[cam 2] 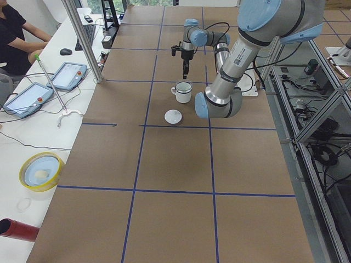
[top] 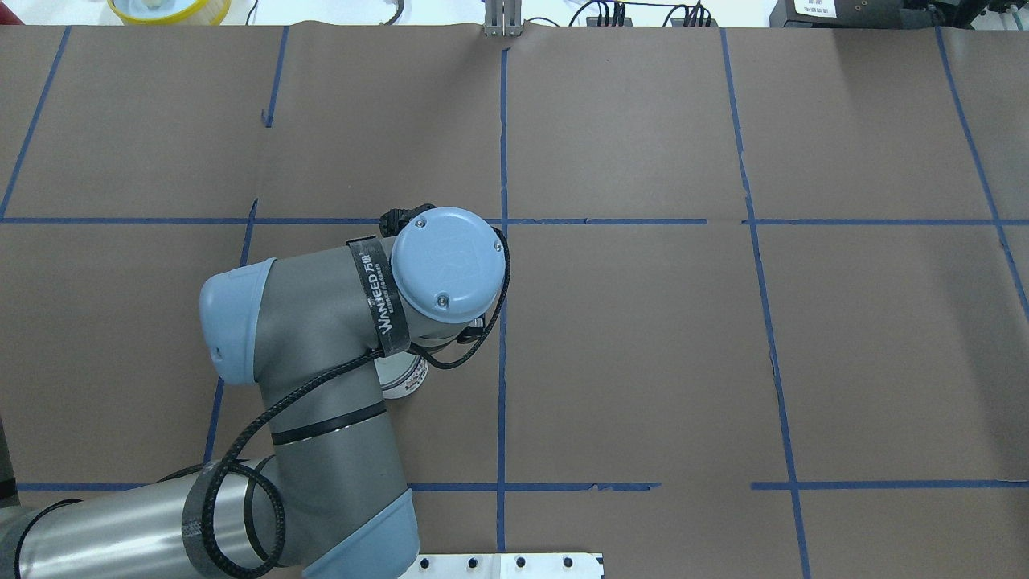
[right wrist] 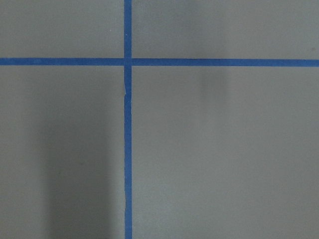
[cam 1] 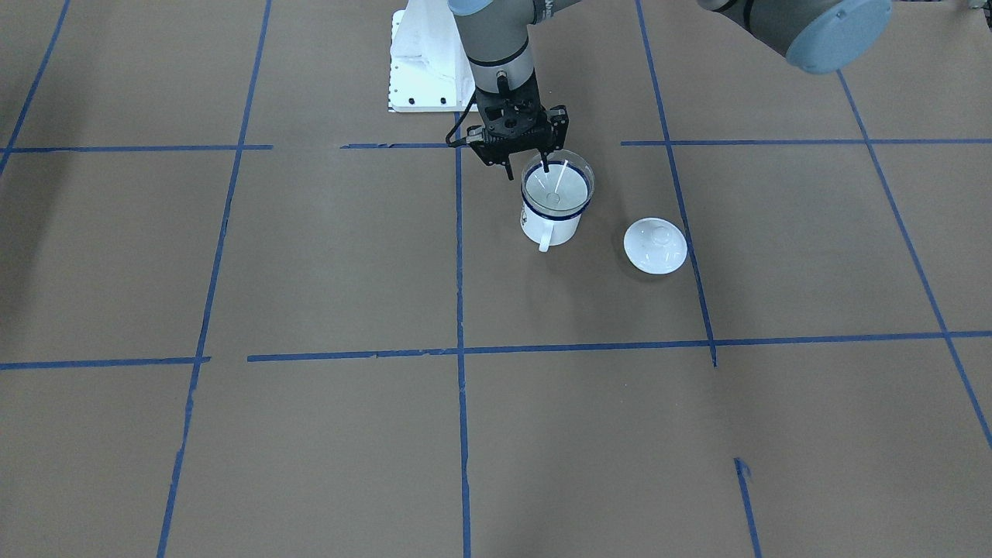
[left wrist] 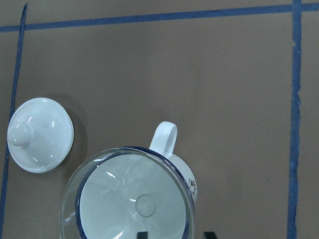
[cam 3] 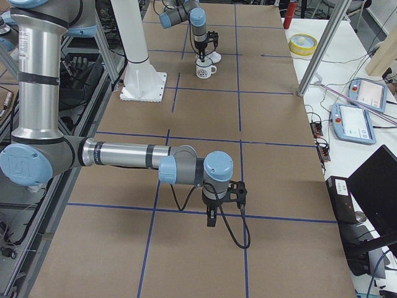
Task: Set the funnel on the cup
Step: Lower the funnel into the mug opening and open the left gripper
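The white mug with a dark blue rim (cam 1: 550, 225) stands on the brown table, handle toward the front-facing camera. The clear funnel (cam 1: 558, 186) sits in its mouth, spout down. In the left wrist view the funnel (left wrist: 134, 199) covers the mug (left wrist: 187, 174). My left gripper (cam 1: 527, 169) hangs over the mug's robot-side edge, open. One finger is inside the funnel's rim and one outside, with a clear gap between them. My right gripper (cam 3: 211, 220) hovers low over bare table far from the mug. It is open.
A round white knobbed lid (cam 1: 655, 245) lies on the table beside the mug, also in the left wrist view (left wrist: 40, 134). The white robot base plate (cam 1: 422, 70) is behind the mug. Blue tape lines cross the brown table.
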{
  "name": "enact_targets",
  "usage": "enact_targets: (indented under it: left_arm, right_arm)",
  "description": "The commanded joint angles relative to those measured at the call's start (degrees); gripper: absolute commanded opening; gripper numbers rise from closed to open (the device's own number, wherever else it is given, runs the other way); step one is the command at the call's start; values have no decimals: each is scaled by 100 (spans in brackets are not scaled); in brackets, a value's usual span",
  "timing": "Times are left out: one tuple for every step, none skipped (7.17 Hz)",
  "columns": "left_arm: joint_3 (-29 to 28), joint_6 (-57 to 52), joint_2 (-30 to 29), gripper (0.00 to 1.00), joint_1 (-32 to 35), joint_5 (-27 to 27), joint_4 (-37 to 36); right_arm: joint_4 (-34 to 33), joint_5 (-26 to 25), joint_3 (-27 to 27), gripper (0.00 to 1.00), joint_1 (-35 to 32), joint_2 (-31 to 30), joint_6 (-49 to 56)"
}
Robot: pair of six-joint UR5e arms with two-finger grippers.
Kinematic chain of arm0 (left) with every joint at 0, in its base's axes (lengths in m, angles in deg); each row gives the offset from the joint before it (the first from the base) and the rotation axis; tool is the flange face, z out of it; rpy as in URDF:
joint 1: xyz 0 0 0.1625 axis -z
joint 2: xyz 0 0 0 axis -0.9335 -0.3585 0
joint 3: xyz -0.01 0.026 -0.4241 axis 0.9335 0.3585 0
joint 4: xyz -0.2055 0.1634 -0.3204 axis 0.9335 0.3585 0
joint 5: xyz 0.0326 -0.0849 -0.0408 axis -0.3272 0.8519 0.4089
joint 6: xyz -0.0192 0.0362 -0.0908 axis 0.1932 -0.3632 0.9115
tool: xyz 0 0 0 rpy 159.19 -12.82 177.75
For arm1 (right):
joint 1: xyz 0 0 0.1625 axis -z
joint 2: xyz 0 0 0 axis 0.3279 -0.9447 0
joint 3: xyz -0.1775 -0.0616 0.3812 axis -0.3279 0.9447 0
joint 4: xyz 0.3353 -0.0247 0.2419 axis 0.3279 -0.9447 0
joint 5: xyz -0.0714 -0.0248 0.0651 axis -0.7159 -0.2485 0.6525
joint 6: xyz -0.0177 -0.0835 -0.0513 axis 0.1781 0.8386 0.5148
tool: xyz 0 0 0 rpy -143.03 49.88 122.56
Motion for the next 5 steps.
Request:
enact_targets:
  left_arm:
    - [57, 3, 11, 100, -1, -133, 43]
    - [293, -6, 124, 100, 17, -142, 261]
    - [582, 12, 351, 100, 34, -125, 707]
    - [568, 3, 554, 100, 69, -125, 1451]
    - [559, -6, 895, 100, 348, -90, 2180]
  right_arm:
    - [0, 0, 0, 100, 0, 0, 0]
    - [0, 0, 0, 100, 0, 0, 0]
    - [0, 0, 0, 100, 0, 0, 0]
    - [0, 0, 0, 100, 0, 0, 0]
    - [0, 0, 0, 100, 0, 0, 0]
